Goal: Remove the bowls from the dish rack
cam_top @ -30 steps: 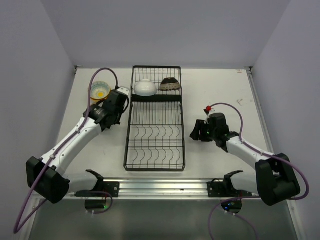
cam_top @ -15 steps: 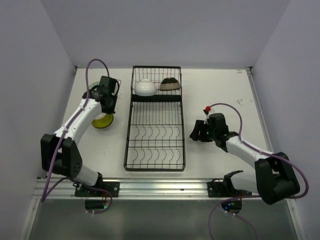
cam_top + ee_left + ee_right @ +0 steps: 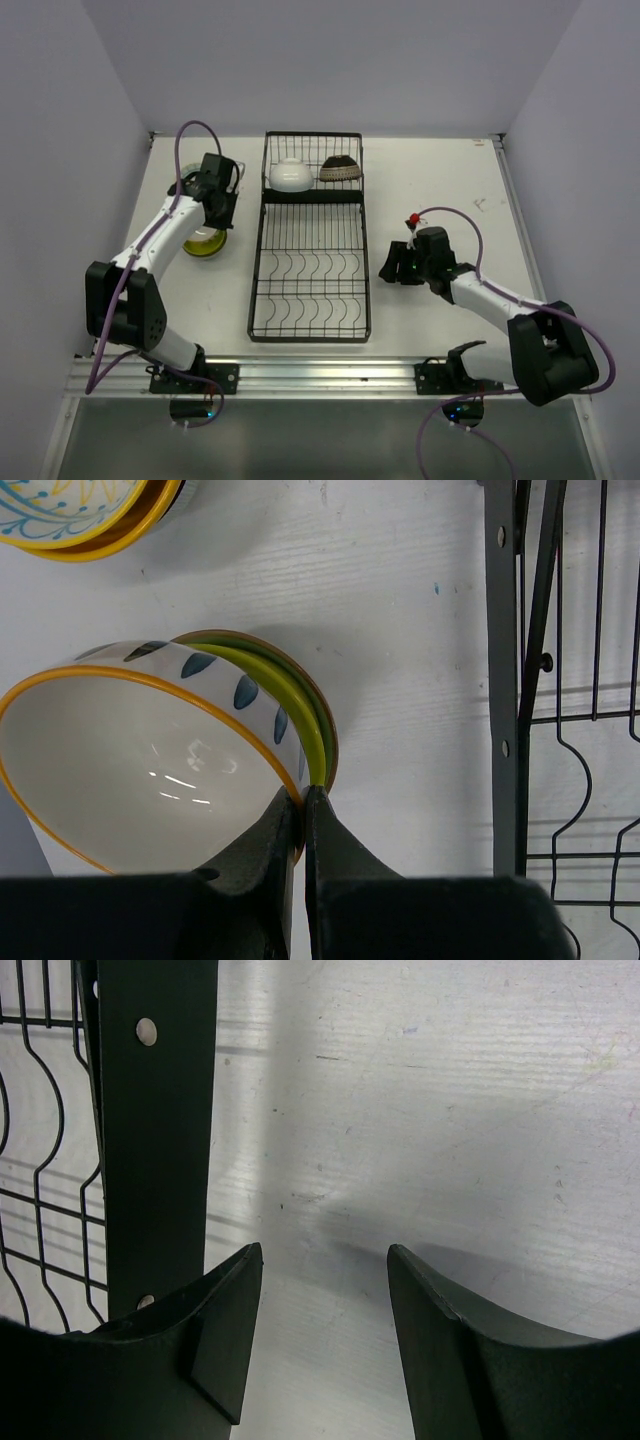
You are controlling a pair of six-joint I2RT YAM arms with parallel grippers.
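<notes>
Beside rack (image 3: 505, 680), left gripper (image 3: 302, 810) pinching cream bowl (image 3: 150, 760)

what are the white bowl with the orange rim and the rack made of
Bowl: likely glazed ceramic, glossy; sharp light glints inside and painted blue marks on its outside. Rack: probably metal wire and flat bar with a matte dark coating; thin bent rods, rivet-like dots, no shine.

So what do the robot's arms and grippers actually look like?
Both arms are white tube-like links joined by chunky black joints. The left arm and right arm each trail a looping purple cable. A small red part sits near the right arm's wrist. The left gripper and right gripper each have two matte black, tapering fingers.
</notes>
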